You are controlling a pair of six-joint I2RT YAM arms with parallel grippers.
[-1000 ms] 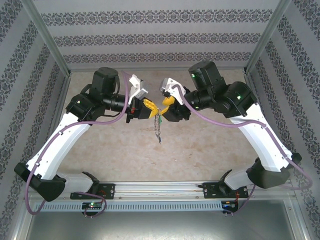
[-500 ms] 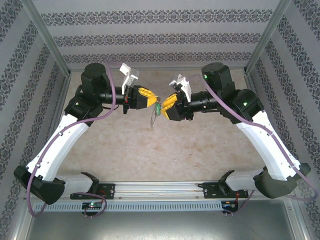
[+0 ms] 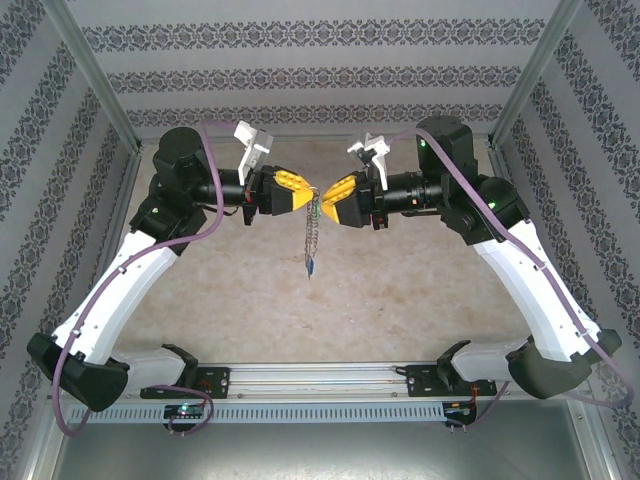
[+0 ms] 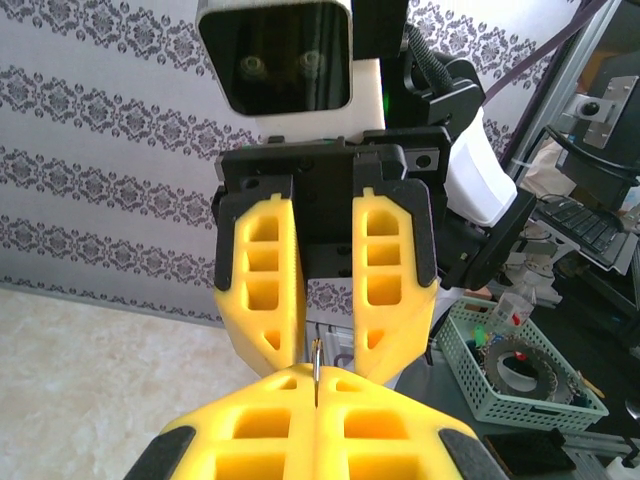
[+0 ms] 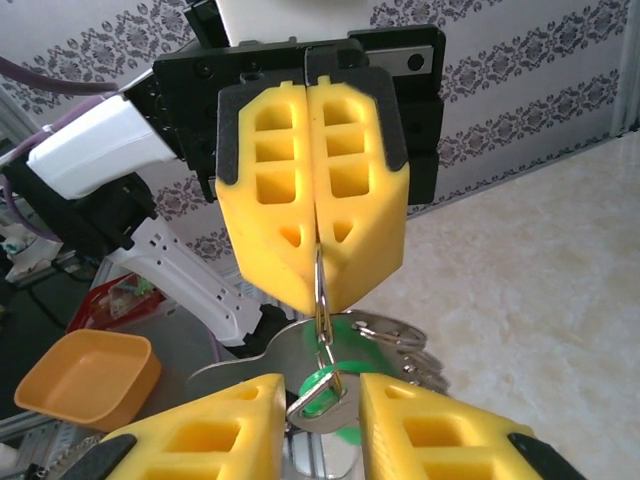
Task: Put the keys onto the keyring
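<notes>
Top view looks down — wrist views face each other, close.

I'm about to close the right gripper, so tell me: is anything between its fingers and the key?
Nothing visible does. The key with its green tag hangs in the gap between the right gripper's fingers, below the grey loop that the left gripper pinches shut. Whether the fingers touch it, I cannot tell.
</notes>
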